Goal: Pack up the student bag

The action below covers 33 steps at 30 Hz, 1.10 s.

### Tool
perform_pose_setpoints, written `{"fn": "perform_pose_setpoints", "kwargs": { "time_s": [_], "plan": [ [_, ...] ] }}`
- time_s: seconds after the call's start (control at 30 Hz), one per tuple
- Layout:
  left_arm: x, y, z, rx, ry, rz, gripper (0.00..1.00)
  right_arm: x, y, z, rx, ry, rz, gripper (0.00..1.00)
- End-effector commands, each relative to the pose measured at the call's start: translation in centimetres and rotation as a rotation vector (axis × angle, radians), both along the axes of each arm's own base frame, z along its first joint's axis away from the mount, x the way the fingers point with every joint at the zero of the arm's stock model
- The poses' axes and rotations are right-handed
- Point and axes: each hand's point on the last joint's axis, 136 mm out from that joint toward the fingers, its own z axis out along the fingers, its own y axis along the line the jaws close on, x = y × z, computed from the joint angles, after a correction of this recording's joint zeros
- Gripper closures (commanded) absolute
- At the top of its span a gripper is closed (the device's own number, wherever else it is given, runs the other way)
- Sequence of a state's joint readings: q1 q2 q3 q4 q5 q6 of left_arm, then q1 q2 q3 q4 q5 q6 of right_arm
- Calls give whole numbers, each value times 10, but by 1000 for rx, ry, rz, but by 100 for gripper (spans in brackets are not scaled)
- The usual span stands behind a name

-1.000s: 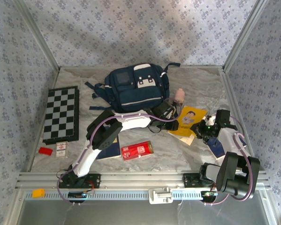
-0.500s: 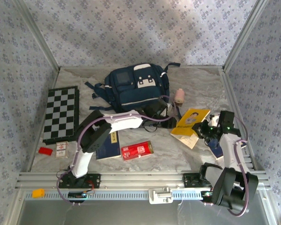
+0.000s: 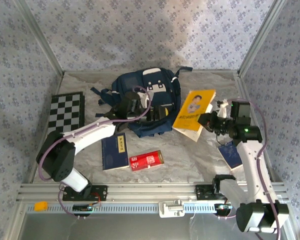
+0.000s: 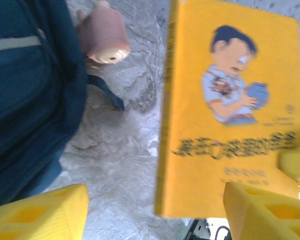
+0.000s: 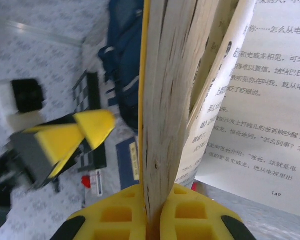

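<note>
Lifted since a second ago, the book (image 3: 194, 111) hangs clamped in our right end effector (image 3: 206, 121). Our left end effector (image 3: 159, 113), wide open and empty, is raised in front of the bag (image 3: 142, 87), pointed at the book. Next, we judge, the left one must close on the book and take it from the right.

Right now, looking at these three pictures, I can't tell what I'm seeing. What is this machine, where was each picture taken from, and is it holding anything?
It is two robot arms, a left arm and a right arm, bolted at the near edge of a table. The wide picture comes from a camera above and behind them. The other two come from a small camera on each wrist. On the table lie a navy backpack, a chessboard, a dark blue book and a red box. The right fingers, yellow and two to an arm, are clamped on a yellow book, held up beside the backpack with its pages fanning. The left fingers are open and hold nothing, close to the backpack.
</note>
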<state>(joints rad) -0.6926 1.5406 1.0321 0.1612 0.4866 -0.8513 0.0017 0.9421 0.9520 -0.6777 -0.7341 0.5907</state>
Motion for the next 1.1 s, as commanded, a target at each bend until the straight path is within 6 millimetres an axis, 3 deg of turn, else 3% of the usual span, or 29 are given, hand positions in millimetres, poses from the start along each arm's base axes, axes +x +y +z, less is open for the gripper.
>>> {"fn": "perform_pose_setpoints", "kwargs": {
  "time_s": [0.0,0.1,0.3,0.43,0.57,0.73,1.07],
  "plan": [
    [-2,11,32,-113,-27,-32,25,7,28,37,35,-108,103,100],
    [3,23,41,-172,-34,-14,22,14,55,50,32,-172,194,100],
    [5,34,53,-247,-51,7,18,28,85,61,115,-234,315,100],
    [11,39,53,-280,-24,35,17,31,92,69,156,-252,350,100],
    [14,33,59,-310,-9,15,16,33,99,77,202,-283,387,100],
    [14,25,77,-400,-23,-25,17,40,104,69,227,-287,394,100],
    [10,26,96,-444,-34,-38,51,49,94,28,193,-191,385,100]
  ]
}}
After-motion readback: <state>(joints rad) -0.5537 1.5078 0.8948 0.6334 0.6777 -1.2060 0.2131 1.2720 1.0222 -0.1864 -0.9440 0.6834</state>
